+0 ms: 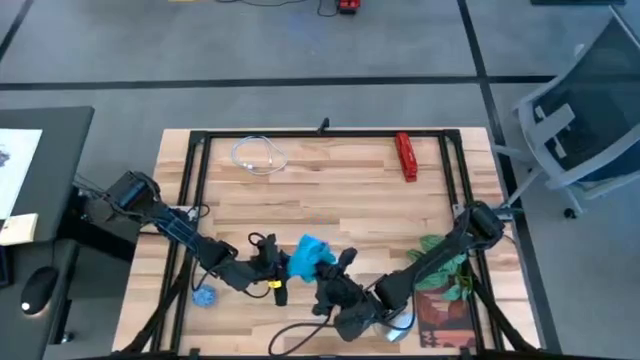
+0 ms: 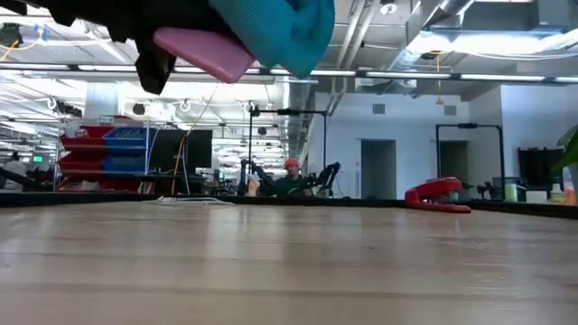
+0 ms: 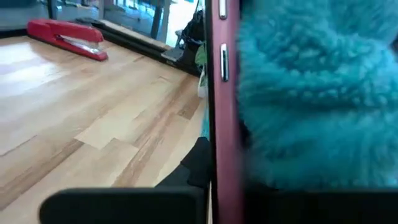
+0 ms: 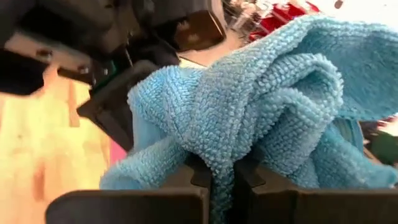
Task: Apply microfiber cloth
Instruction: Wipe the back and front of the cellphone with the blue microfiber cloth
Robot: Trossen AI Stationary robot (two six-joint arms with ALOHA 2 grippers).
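Cloth held against a lifted phone, above the near middle of the worktop

The right gripper [image 4: 222, 177] has its fingers closed tight on a bunched fold of the bright sky-blue fluffy microfiber cloth [image 1: 312, 253], so the fabric makes a firm pad for wiping. The left gripper [image 1: 268, 262] holds a flat phone in a pink case [image 2: 203, 51] by its edge, clear of the wooden worktop [image 1: 330, 190], probably to offer its face to the cloth; its fingers seem clamped on it. A red stapler [image 1: 405, 156] lies far right.
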